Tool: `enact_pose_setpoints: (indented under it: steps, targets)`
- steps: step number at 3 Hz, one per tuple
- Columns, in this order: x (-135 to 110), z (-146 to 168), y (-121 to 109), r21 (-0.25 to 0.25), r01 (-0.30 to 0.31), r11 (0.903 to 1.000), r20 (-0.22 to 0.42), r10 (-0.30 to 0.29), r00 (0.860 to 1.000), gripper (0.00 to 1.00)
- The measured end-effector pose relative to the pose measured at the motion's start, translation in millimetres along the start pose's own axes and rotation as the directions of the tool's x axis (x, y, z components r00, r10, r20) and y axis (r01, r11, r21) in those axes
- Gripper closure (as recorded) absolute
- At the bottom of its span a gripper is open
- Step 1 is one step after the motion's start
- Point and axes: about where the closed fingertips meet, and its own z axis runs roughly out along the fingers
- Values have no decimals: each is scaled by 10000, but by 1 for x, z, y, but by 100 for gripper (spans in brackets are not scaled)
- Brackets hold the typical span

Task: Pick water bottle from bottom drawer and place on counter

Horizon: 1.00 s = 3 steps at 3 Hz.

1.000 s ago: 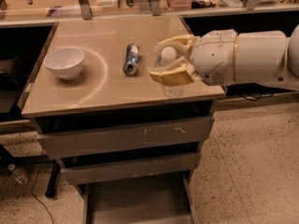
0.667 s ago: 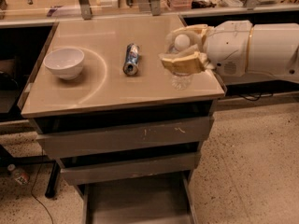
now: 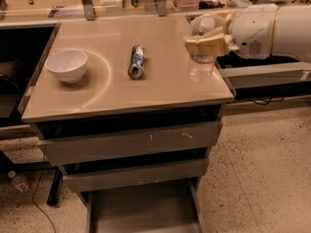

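Note:
The water bottle (image 3: 200,67) is clear with a white cap and stands upright at the counter's right edge. I cannot tell whether its base touches the top. My gripper (image 3: 198,33) reaches in from the right and is shut on the bottle's upper part, with tan fingers (image 3: 206,45) on either side of the neck. The counter (image 3: 121,89) is a glossy tan top. The bottom drawer (image 3: 141,210) is pulled open below, and its grey floor is bare.
A white bowl (image 3: 66,64) sits at the counter's left. A crushed blue-and-silver can (image 3: 136,61) lies at the centre. Two closed grey drawer fronts (image 3: 131,142) sit above the open drawer. Benches with clutter stand behind, and a speckled floor lies to the right.
My gripper has moved right and towards the back with the bottle, from over the counter's right-centre to its right edge. The bowl and can have not moved.

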Motion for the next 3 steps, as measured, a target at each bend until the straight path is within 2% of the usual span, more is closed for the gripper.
enact_pose_setpoints:
  steps: [1, 2, 3]
  targets:
    - [10, 12, -21, -620, -788, 9950, 309, 808, 9963, 100]
    - [4, 14, -22, -664, -709, 9953, 382, 735, 9966, 100]
    - [3, 17, -25, -842, -886, 9925, 551, 934, 9941, 100]
